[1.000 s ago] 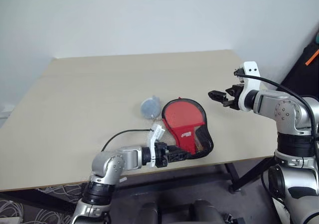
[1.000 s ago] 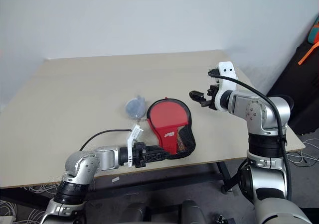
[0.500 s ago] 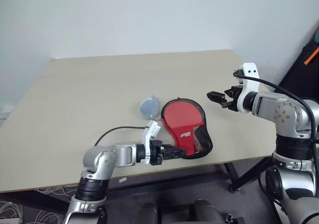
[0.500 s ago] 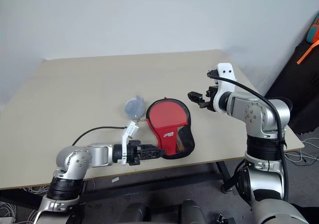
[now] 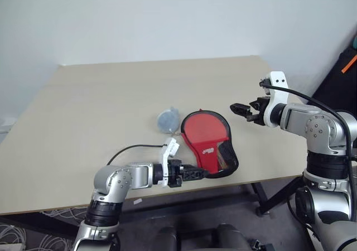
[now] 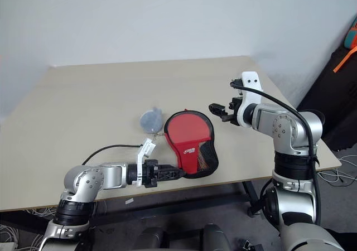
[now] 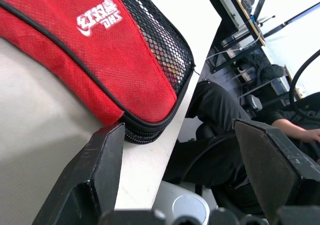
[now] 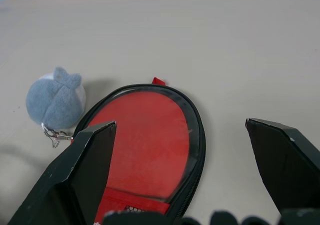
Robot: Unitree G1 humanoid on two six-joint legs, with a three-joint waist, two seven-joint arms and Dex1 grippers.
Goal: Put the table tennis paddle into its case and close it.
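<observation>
The case point(image 5: 207, 144) lies flat near the table's front edge, clear half up at its round end and black mesh point(image 7: 160, 40) at its near end. The table tennis paddle's red face point(image 8: 145, 135) shows through the clear plastic; its handle is not clearly visible. My left gripper point(image 5: 202, 173) is open and low at the near end of the case, one finger point(image 7: 102, 160) beside the zipped edge and the other past the table edge. My right gripper point(image 5: 239, 110) hovers open above the table, just right of the case's round end.
A grey-blue round plush toy lies left of the case, joined to it by a small chain. The table's front edge point(image 5: 256, 179) runs right beside the case. A black bag point(image 5: 341, 75) stands at the far right. A person in dark clothes point(image 7: 215, 110) sits beyond the table edge.
My left elbow has swung slightly outward while its gripper stays at the near end of the case. The right arm and the case have not moved.
</observation>
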